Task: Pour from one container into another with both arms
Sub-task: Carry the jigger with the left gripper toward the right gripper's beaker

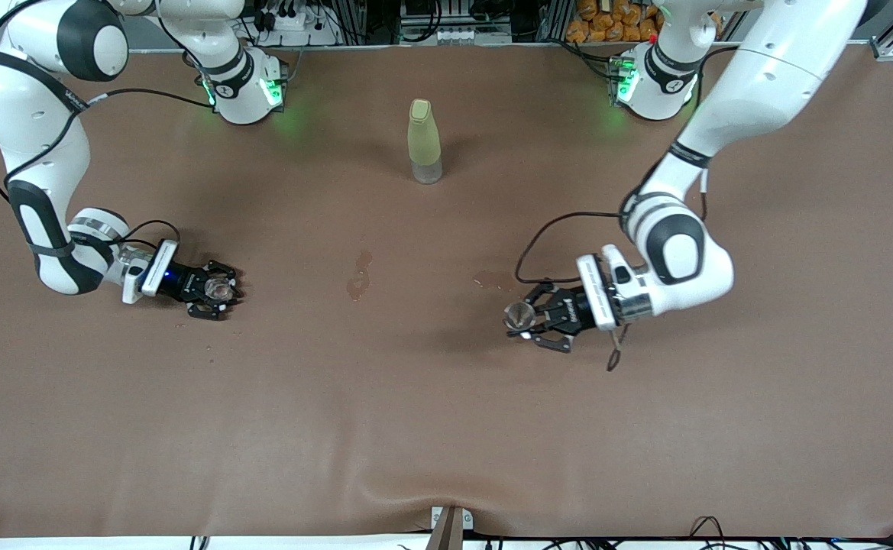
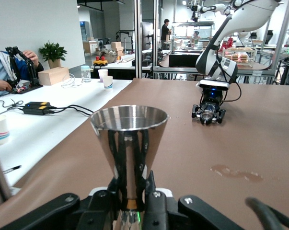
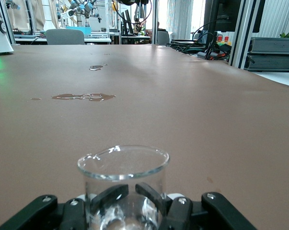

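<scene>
1. Left claw (image 1: 520, 317) is clamped on shiny steel cone-shaped jigger cup (image 1: 520, 313), upright, raised at the left arm's end of brown worktop (image 1: 446, 428).
2. Right claw (image 1: 221, 290) is closed round clear glass beaker (image 1: 218, 288), upright, at the right arm's end.
3. The two vessels sit well apart w/ spill puddles (image 1: 358, 275) between; both arms must likely converge toward mid-worktop before the jigger tips.
4. Pale yellow-green bottle (image 1: 424, 141) stands untouched nr the bases.
</scene>
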{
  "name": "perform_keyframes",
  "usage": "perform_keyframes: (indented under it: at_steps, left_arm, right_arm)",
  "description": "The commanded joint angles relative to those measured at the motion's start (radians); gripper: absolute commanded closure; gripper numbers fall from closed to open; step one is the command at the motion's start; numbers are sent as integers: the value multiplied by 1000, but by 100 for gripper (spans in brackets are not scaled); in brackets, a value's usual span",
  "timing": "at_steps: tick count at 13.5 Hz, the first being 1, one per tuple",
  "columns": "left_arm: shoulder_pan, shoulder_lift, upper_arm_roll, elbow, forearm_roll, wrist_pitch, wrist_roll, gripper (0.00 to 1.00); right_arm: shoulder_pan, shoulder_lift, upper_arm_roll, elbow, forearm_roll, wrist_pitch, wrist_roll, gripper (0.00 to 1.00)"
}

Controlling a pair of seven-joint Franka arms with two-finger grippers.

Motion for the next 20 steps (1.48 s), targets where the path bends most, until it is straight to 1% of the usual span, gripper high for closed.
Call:
perform_keyframes:
  at_steps: [1,2,4,5,7,10,12,13,15,17,18,20]
  left_arm:
    - [-83,28,12,22,-102,73,35,100]
    - [-101,39,12,40,-128,96,69,100]
    - [-146,52,13,45,-173,123,135,100]
    - [-163,60,13,45,-183,125,160,100]
    - [-186,65,12,38,-188,125,221,100]
    - [-236,89,9,27,-191,124,247,100]
    - [-284,114,10,31,-226,124,270,100]
    - [-293,129,12,36,-233,124,279,100]
    - [-304,143,9,36,-242,120,308,100]
    - [-330,154,9,37,-288,119,327,100]
    - [-336,160,9,48,-292,117,335,100]
    - [-358,180,9,102,-297,117,335,100]
  right_arm:
    - [2,9,-6,-24,47,-11,-353,99]
    - [3,-2,-6,-24,47,-14,-348,100]
    - [3,-20,-7,-24,44,-17,-306,100]
    - [3,-26,-7,-24,35,-18,-268,100]
    - [5,-48,-7,-24,33,-63,-214,100]
    - [13,-129,-10,-25,-12,-67,-99,100]
    - [16,-189,-10,-27,-61,-69,2,100]
    - [22,-212,-10,-27,-71,-76,33,100]
    - [33,-238,-15,-27,-74,-121,72,100]
    - [42,-264,-15,-32,-74,-162,115,100]
    - [48,-282,-15,-36,-74,-188,142,100]
    - [49,-319,-16,-42,-79,-248,208,100]
